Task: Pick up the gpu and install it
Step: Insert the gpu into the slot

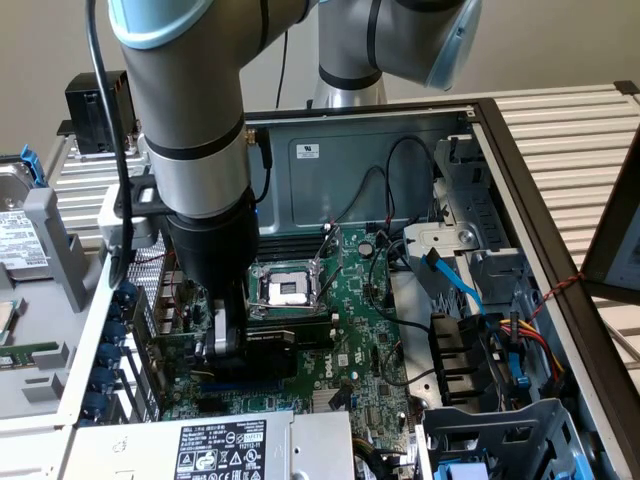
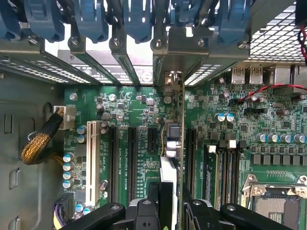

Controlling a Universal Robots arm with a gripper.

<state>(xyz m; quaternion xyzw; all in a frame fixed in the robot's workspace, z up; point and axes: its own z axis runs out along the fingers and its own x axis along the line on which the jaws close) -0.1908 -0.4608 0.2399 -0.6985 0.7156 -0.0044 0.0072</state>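
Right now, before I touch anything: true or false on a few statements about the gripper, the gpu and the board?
1. The gripper is closed on the gpu, which stands edge-on over the expansion slots. True.
2. The CPU socket has a cooler mounted on it. False: the socket is bare, with nothing fitted over it.
3. The computer case is open, with the motherboard exposed. True.
4. The white expansion slot already holds a card. False: it is empty, and the gpu is several slots away from it.
5. The gpu's metal bracket end points toward the rear slot openings with the blue latches. True.
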